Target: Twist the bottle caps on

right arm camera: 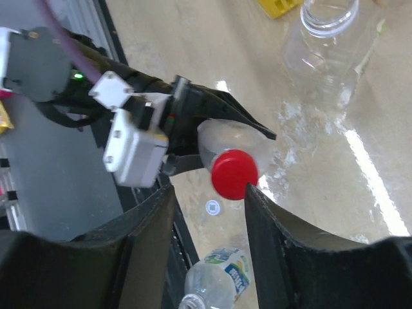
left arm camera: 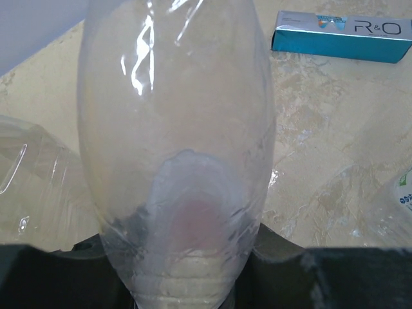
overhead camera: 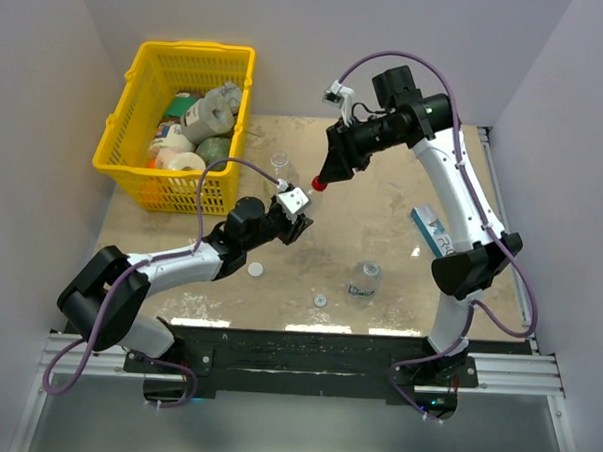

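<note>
Red cap [right arm camera: 235,174] sits on the mouth of the clear bottle [left arm camera: 174,161], which the left hand [overhead camera: 296,224] clamps tilted so it cannot spin, while the right hand [right arm camera: 209,193] straddles the cap part-open, 1 finger clear of it, seemingly poised to twist.

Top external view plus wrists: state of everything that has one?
Left pincer: shut on held clear plastic bottle.
Round red plastic cap: on that bottle's neck, tightness unclear.
Right pincer: open, straddling the red cap.
Squarish clear unlabelled bottle: upright, uncapped.
Short blue-labelled bottle: upright, uncapped.
Small white cap: loose on table.
Pale ring-look cap: loose on table.
</note>
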`<move>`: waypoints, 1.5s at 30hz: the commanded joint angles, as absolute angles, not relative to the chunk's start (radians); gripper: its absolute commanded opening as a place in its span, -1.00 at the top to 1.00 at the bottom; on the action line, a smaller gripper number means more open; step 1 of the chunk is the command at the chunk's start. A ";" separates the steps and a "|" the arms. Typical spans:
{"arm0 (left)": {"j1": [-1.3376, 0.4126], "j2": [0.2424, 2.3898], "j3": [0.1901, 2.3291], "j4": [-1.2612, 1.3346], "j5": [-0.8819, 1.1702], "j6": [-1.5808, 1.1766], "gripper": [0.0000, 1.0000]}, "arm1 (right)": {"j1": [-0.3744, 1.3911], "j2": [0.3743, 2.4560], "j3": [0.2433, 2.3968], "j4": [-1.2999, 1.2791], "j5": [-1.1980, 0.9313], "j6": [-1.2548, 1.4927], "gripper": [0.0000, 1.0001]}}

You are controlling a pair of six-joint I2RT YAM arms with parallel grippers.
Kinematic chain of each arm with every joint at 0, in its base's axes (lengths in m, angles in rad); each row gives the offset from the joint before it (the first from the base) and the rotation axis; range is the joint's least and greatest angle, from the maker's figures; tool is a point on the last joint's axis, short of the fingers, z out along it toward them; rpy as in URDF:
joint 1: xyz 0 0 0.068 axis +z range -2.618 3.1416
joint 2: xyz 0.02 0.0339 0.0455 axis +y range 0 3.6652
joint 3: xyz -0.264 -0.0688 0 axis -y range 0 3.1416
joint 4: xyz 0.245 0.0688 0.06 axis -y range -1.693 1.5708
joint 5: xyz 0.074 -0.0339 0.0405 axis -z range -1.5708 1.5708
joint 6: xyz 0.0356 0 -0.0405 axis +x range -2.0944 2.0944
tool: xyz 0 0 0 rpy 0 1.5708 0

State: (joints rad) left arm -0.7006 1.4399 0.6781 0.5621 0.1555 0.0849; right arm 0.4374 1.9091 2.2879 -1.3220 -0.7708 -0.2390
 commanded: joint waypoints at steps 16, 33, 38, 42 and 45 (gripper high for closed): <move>-0.667 1.404 0.750 0.522 0.633 0.144 1.00 | 0.463 1.460 1.922 -1.147 -0.709 -1.081 -0.40; -0.661 1.439 0.901 0.143 0.793 0.477 1.00 | 0.635 1.387 1.759 -1.419 -0.492 -1.830 -0.05; -0.657 1.434 0.891 0.150 0.788 0.480 1.00 | 0.640 1.391 1.749 -1.419 -0.486 -1.836 0.00; -0.653 1.436 0.893 0.169 0.779 0.482 1.00 | 0.641 1.390 1.733 -1.419 -0.474 -1.848 0.04; -0.652 1.437 0.894 0.178 0.776 0.479 1.00 | 0.647 1.390 1.723 -1.419 -0.472 -1.853 0.06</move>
State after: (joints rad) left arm -0.6613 1.4433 0.8669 0.1371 0.7582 0.4648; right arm 0.6361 1.4006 1.7390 -1.3430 -0.4843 -1.8187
